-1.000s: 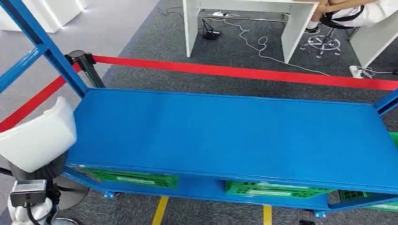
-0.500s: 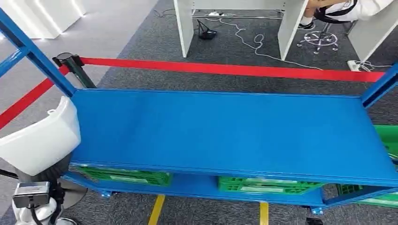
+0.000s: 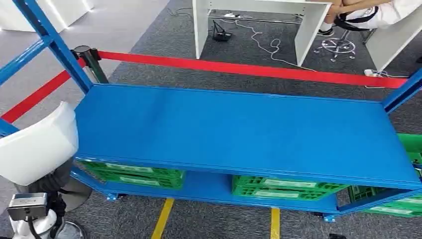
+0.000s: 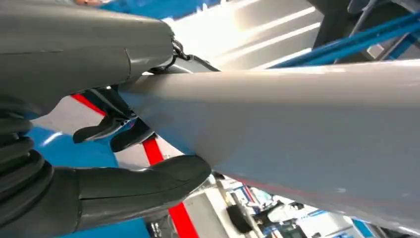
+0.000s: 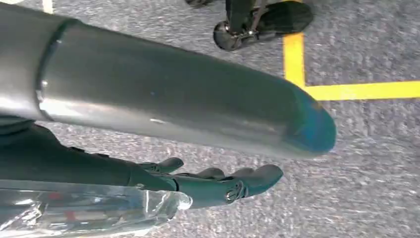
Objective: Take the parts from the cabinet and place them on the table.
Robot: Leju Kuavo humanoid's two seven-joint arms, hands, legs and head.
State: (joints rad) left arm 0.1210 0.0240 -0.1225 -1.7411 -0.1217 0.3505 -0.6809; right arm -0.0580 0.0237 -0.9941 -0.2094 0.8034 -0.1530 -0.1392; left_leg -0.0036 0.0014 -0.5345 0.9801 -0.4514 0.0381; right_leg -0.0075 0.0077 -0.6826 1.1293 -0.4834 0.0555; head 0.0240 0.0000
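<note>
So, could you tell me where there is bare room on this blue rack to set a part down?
The whole blue top shelf is bare, from the blue post on the left to the right-hand post, with the red barrier tape behind it. The lower shelf is crowded with green crates, leaving only a narrow gap between two of them.

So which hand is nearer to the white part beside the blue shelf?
Left. The left hand grips the white part. The right hand hangs low over the grey carpet by a yellow line, apart from it.
</note>
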